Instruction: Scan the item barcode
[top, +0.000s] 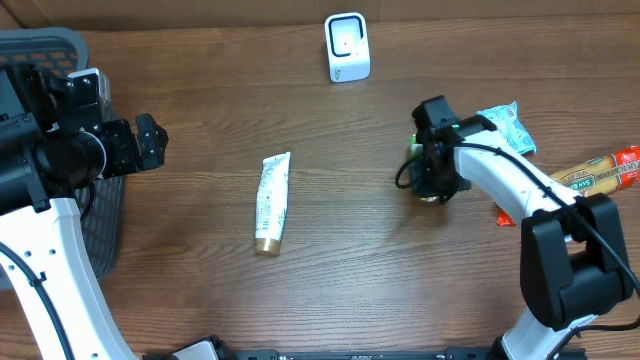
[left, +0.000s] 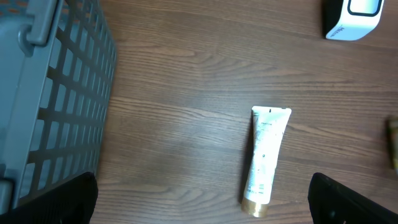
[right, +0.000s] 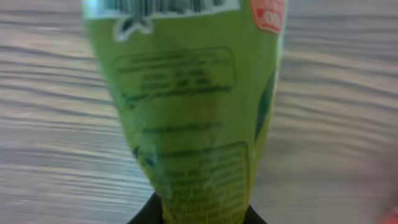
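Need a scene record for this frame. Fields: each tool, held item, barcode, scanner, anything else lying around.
left tool: open, empty, next to the grey basket
right tool: shut on green pouch
barcode: on the pouch's end away from the tool, faces the wrist camera, blurred
scanner: white, far side, well apart from the pouch
tube: white, lying flat in the middle, untouched
other items: teal packet and orange-red package, by the right arm

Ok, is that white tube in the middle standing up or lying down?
Lying down. The tube rests flat on the table, full length showing from above, gold cap end toward the robot.
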